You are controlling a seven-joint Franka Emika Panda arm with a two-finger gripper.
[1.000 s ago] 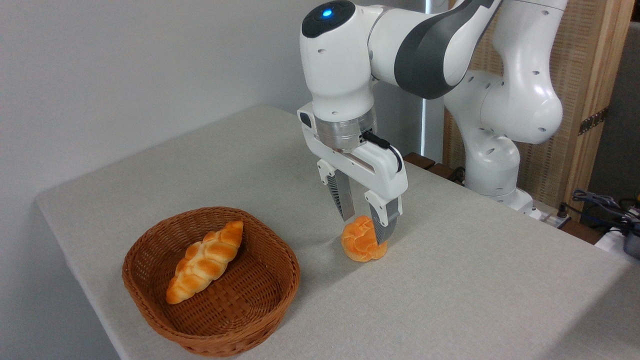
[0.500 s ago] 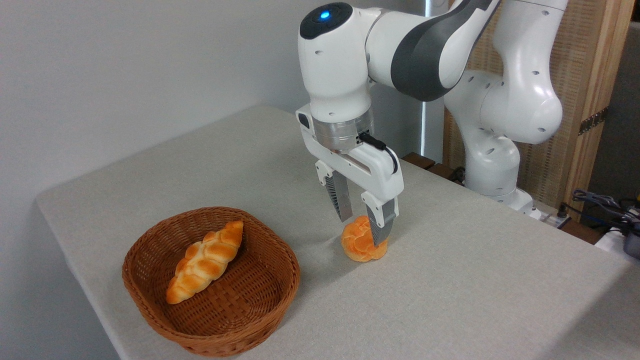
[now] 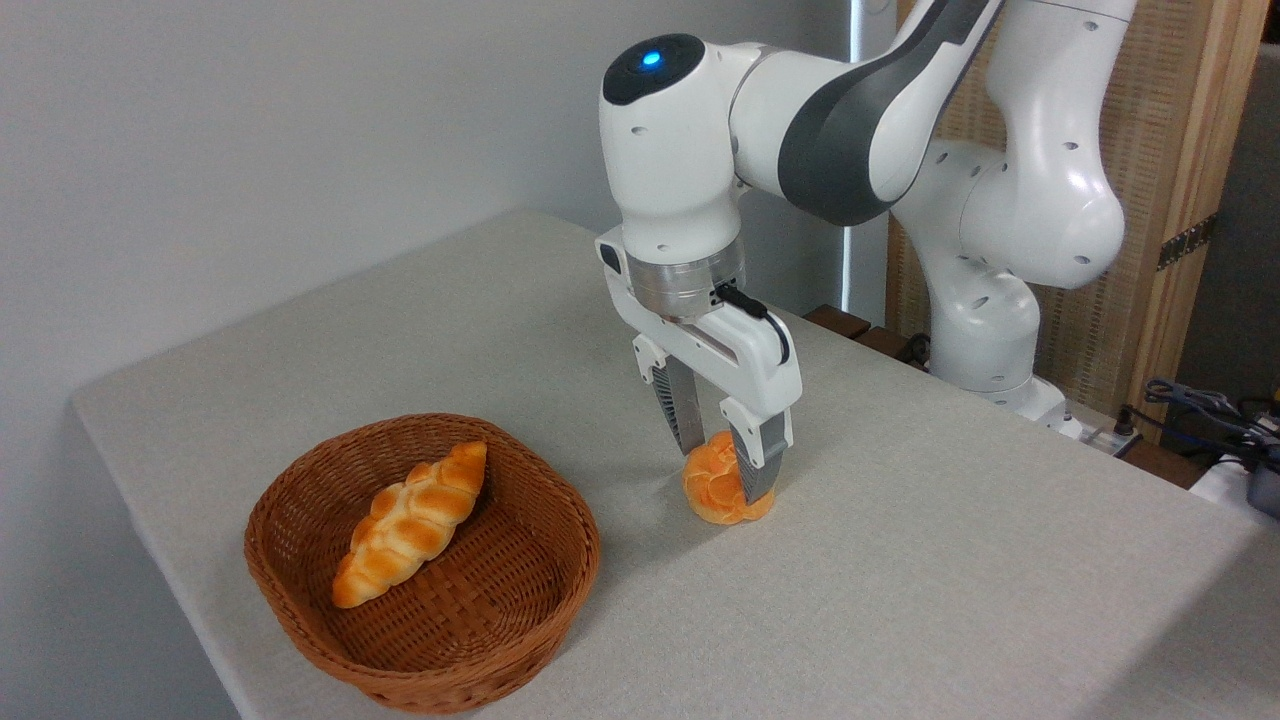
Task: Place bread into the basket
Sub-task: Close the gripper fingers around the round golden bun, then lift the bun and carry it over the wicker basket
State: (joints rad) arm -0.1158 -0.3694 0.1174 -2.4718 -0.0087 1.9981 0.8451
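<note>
The bread [image 3: 710, 495], a small round knotted bun with an orange crust, rests on the grey table [image 3: 930, 580] just right of the basket. My gripper [image 3: 723, 472] has come straight down over it. One finger is behind the bun on the left and the other is at its right front, and the gripper is open over the bread. The reddish-brown wicker basket [image 3: 585, 545] stands at the front left, about a hand's width from the bun.
A long braided golden loaf [image 3: 410, 522] lies diagonally inside the basket. The arm's base [image 3: 985, 340] stands at the table's far right edge, with cables [image 3: 1200, 405] and a wooden panel behind it. The table's front left edge runs close to the basket.
The gripper has dropped lower over the bun, and its fingers have stayed wide open. The bun stays at the same spot on the table.
</note>
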